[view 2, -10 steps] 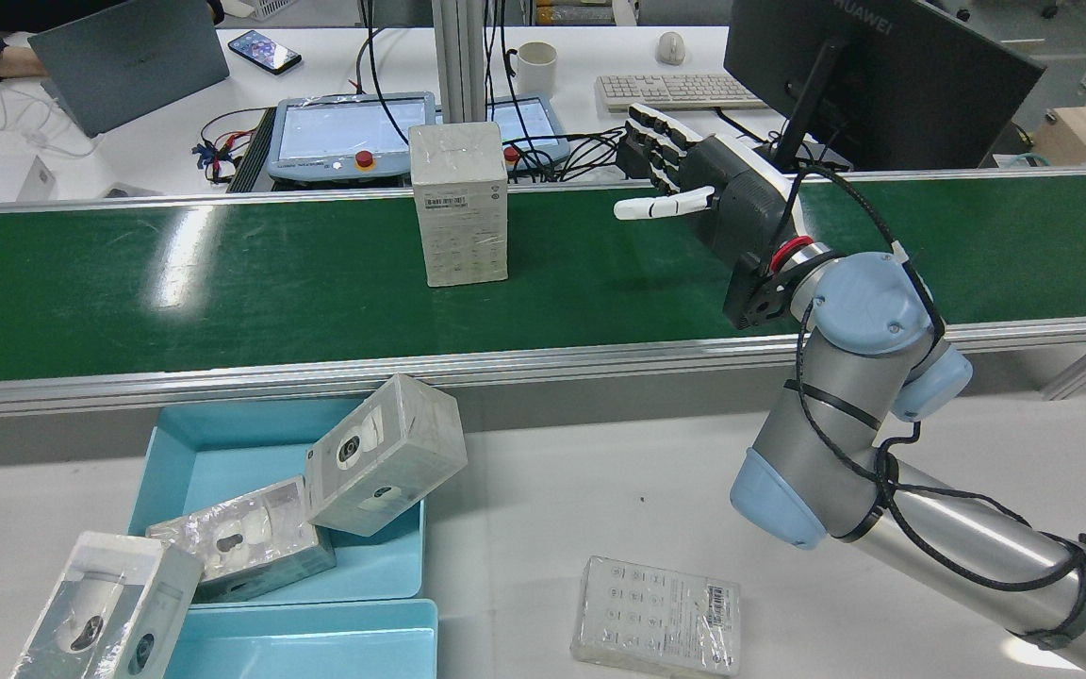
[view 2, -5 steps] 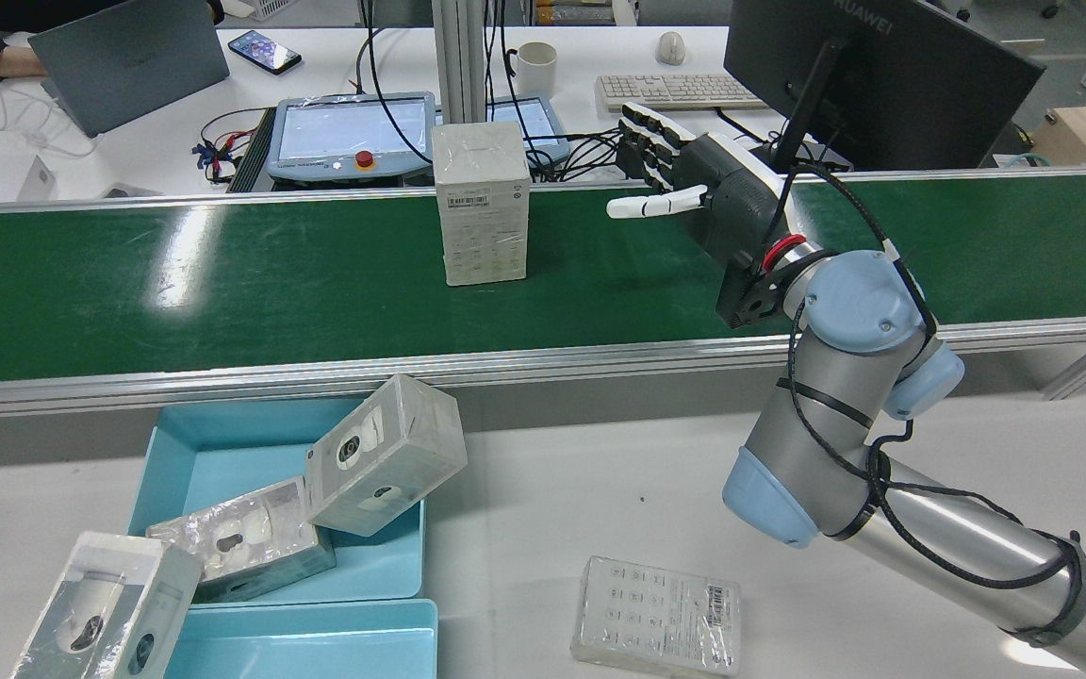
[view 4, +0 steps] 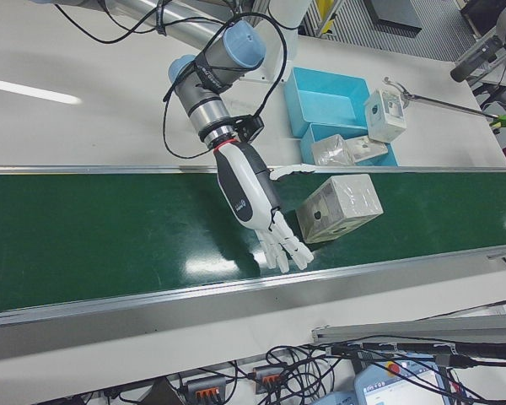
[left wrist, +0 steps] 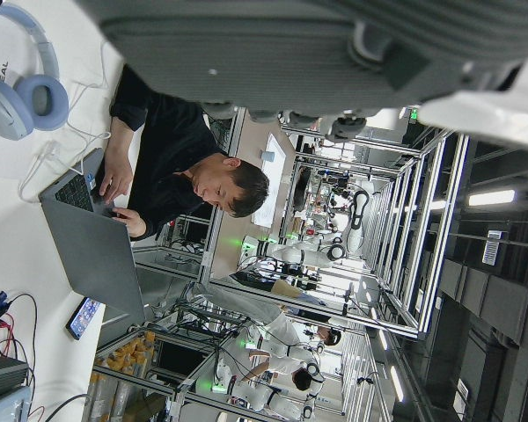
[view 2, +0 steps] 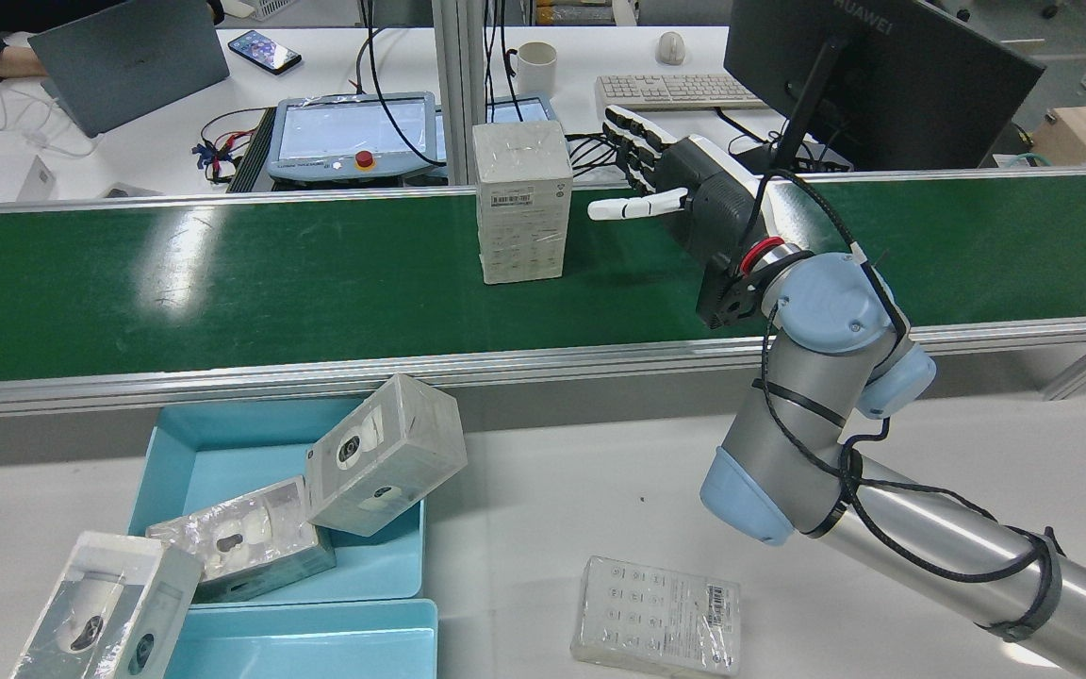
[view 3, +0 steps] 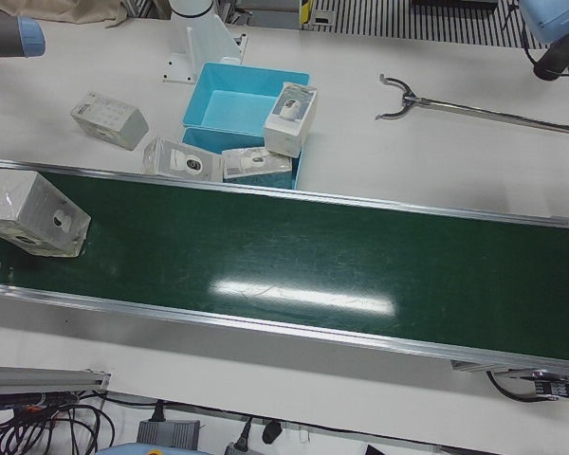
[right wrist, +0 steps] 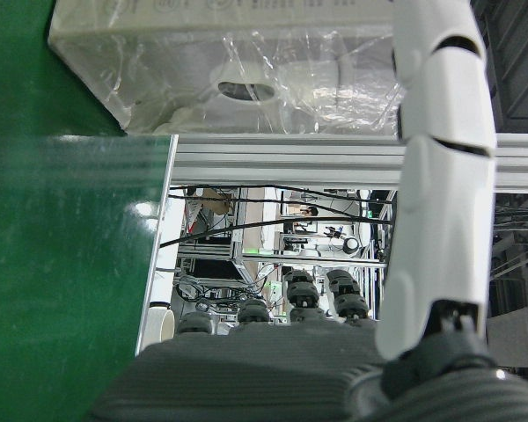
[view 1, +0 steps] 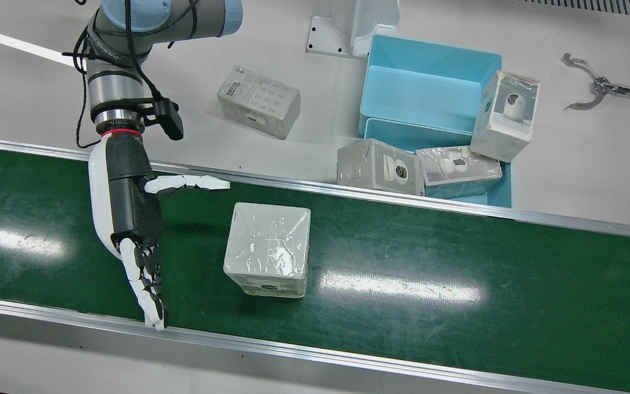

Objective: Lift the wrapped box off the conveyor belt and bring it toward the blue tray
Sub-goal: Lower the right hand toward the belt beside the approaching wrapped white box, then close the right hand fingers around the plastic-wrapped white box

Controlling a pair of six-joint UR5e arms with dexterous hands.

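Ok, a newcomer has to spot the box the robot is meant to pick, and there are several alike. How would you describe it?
Find the long green conveyor belt crossing the station. The wrapped box is the only thing standing on it, upright, beside the open right hand. The lookalike boxes lie off the belt, in or by the blue tray or on the white table.

"HUAWEI" on monitor point(view 2: 873, 66)

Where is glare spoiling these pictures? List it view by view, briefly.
Front view: white streaks of lamp reflection on the green conveyor belt beside the plastic-wrapped white box. Rear view: a bright patch on the belt's left part. Left-front view: a long glare band mid-belt. Right hand view: highlights on the box's film.
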